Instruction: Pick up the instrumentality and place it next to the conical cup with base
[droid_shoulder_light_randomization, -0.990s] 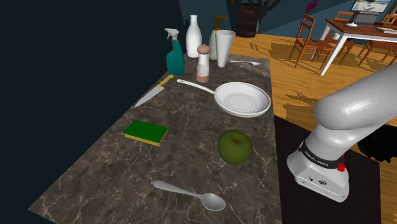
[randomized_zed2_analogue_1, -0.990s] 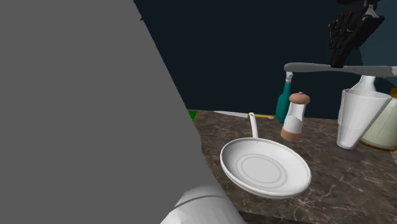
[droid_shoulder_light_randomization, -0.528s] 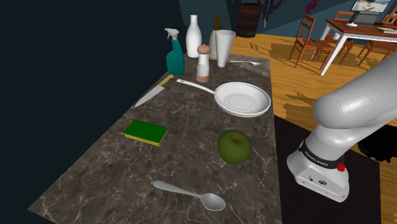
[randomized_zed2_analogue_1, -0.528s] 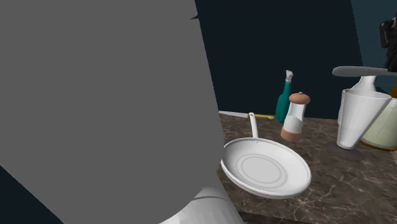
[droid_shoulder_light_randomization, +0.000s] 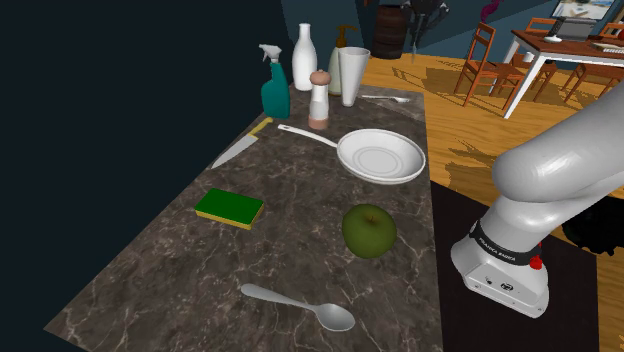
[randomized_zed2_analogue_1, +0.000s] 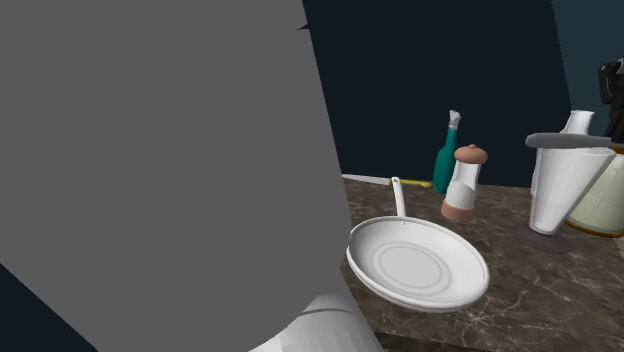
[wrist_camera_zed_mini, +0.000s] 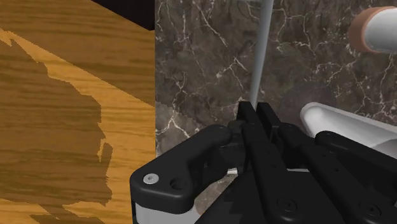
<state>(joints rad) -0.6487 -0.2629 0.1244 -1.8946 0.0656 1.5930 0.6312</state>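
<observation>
Two black jaws pinch a slim grey utensil (wrist_camera_zed_mini: 259, 57); I'd lower it level beside the pale conical cup (randomized_zed2_analogue_1: 565, 190), away from the edge of the dark marble surface (wrist_camera_zed_mini: 203, 57)

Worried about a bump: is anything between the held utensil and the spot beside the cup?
The claw holds the utensil at about the cup's rim height. A fork lies on the counter at the cup's right in the shoulder view; nothing else visible blocks that spot.

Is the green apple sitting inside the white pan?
No, the apple rests on the dark marbled counter, apart from the pan.
</observation>
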